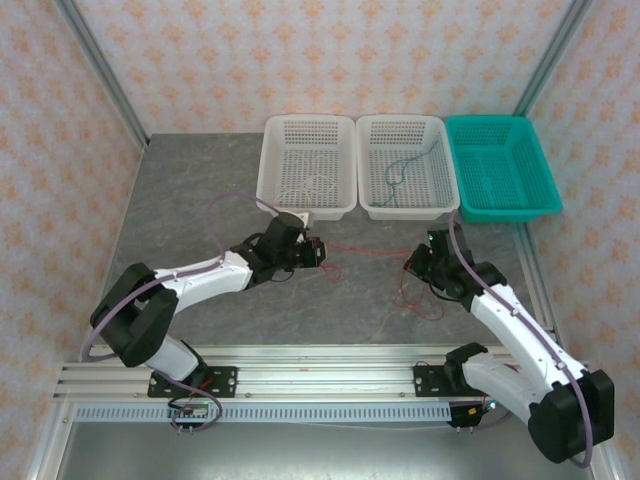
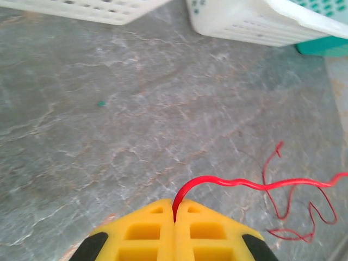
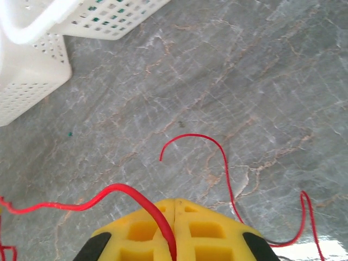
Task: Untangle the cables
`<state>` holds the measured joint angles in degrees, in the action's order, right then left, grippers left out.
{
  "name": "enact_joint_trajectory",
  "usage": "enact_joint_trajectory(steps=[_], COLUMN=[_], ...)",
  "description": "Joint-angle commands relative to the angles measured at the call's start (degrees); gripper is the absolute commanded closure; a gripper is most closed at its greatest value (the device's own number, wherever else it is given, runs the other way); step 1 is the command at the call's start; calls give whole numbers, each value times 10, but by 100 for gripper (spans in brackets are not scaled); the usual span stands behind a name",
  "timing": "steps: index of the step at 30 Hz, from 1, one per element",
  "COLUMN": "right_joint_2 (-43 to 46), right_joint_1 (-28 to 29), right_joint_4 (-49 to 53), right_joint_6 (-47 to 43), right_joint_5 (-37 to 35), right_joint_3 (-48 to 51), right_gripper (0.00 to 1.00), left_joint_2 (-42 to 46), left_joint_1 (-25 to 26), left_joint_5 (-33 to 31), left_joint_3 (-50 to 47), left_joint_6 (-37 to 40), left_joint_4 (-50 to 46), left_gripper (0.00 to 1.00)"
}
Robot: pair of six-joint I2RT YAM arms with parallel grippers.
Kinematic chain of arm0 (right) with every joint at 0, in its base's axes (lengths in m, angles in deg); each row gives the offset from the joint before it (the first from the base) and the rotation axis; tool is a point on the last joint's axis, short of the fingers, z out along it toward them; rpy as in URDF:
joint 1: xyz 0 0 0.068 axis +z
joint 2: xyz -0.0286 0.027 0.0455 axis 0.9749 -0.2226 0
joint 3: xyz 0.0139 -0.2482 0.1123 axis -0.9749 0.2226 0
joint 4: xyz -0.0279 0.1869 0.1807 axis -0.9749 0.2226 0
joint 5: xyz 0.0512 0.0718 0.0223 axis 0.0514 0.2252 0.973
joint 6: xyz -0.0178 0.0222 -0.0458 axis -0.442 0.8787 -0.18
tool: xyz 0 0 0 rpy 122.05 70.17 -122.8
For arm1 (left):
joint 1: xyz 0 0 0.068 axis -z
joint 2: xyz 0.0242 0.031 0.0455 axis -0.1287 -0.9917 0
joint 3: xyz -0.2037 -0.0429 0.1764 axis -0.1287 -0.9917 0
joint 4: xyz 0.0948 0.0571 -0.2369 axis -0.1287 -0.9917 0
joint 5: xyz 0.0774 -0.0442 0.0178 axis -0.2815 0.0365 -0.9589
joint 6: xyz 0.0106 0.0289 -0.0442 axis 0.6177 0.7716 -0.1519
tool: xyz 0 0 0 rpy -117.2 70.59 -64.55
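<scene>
The thin red wire (image 1: 365, 248) spans the grey marbled tabletop (image 1: 200, 200) between both grippers. It is faint from above, but the wrist views show its loose loops clearly. The left gripper (image 2: 175, 209) has its yellow jaws pressed together, pinching the wire. The right gripper (image 3: 174, 209) pinches it likewise. A teal wire (image 1: 400, 172) lies in the middle white perforated basket (image 1: 405, 209). A pale wire (image 1: 310, 186) in the left white basket (image 1: 263, 170) is barely discernible.

the red cable (image 2: 239, 184) disappears inside the clamped left end effector (image 2: 175, 211) and, off to its right, is cut by the view's edge. it vanishes likewise inside the right end effector (image 3: 173, 211); seen from above, its loops beside that end effector are faint but traceable.
</scene>
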<state>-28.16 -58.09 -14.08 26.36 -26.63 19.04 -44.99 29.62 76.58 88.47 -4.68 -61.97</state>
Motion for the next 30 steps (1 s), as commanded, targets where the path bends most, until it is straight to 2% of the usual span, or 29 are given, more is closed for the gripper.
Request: enact_joint_trajectory(steps=[1,2,3,6,8,11,13,21,24,26,30], right_joint_2=[3,3,0,-5,-6,-3,-1,11,17,16,-6], right_joint_1=[-12,-12,-12,-12,-12,-11,-11,-10,-11,-13,-29], right_joint_4=[37,30,27,17,8,-3,-7,-3,18,24,12], right_joint_6=[5,3,1,-1,4,24,35,46,25,5,-21], right_joint_5=[-29,-18,-8,33,60,84,91,95,55,5,-113], right_joint_3=[-20,-25,-32,-56,-70,-80,-86,-136,-186,-224,-290], right_gripper=[100,100,100,100,100,100,100,100,100,100,100], left_joint_2=[7,8,8,16,26,30,20,-23,19,66,160], left_joint_1=[-13,-11,-9,-6,-6,-6,-4,20,21,21,26], left_joint_5=[32,45,58,54,62,110,141,124,117,107,98], left_joint_3=[-19,-16,-10,-3,-6,-16,-16,14,6,3,11], left_joint_6=[75,90,105,117,118,100,75,8,10,25,81], left_joint_4=[9,8,1,-14,-5,55,100,196,214,195,118], left_gripper=[100,97,89,54,42,34,33,16,10,1,0])
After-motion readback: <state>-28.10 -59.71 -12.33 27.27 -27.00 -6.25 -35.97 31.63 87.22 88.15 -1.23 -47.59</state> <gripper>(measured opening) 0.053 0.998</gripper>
